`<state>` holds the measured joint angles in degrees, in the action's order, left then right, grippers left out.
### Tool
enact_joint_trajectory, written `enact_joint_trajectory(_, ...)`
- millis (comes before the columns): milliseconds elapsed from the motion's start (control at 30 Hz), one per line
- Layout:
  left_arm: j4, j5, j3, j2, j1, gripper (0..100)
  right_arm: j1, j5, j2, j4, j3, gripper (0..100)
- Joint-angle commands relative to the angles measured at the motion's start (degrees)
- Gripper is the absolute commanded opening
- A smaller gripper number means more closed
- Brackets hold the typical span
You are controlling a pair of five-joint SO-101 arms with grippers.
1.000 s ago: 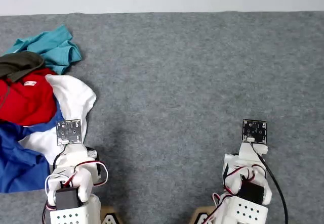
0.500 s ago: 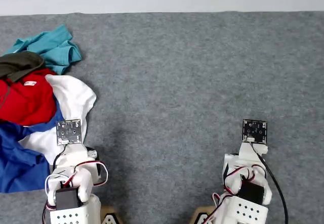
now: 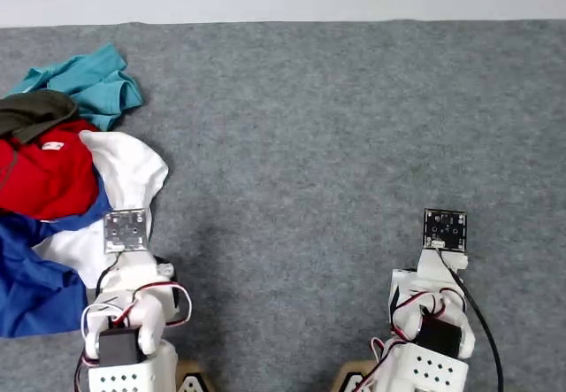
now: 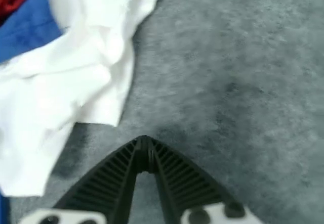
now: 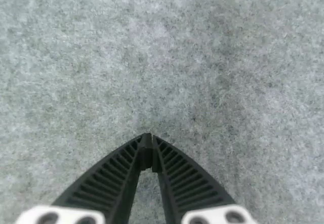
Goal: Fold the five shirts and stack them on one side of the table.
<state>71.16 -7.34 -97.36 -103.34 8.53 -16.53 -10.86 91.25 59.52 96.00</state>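
Grey all over, the tabletop (image 3: pixel 336 126) is piled at its left edge with unfolded shirts: a teal shirt (image 3: pixel 88 82) farthest back, then a dark shirt (image 3: pixel 31 113), a red shirt (image 3: pixel 44 175), a white shirt (image 3: pixel 128 171) and a blue shirt (image 3: pixel 31 286). The left tool (image 4: pixel 144 142) is held closed and empty just beside the white shirt. The right tool (image 5: pixel 147 137) is closed too, over bare tabletop, well apart from the pile.
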Motion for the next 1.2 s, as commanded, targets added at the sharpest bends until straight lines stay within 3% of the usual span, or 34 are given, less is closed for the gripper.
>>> enact_joint_trajectory(0, 0.35, 0.62, 0.92, -0.53, -4.48, 0, 0.04, -0.53, 0.48, -0.04, 0.44, 1.0)
enact_joint_trajectory(233, -2.37, 0.70, 1.01, -0.53, -10.81, 0, 0.04, -0.53, 0.48, -0.04, 0.44, 1.0)
enact_joint_trajectory(433, -10.64, 0.62, 1.63, -0.44, -5.45, 0, 0.04, -0.53, 0.48, -0.04, 0.44, 1.0)
enact_joint_trajectory(867, -10.02, 5.54, 17.98, 0.79, -1.32, 0, 0.04, -0.53, 0.48, -0.04, 0.44, 1.0)
enact_joint_trajectory(1167, -7.91, 5.71, 40.31, 25.93, -1.32, 0, 0.04, -0.53, 0.48, -0.04, 0.44, 1.0)
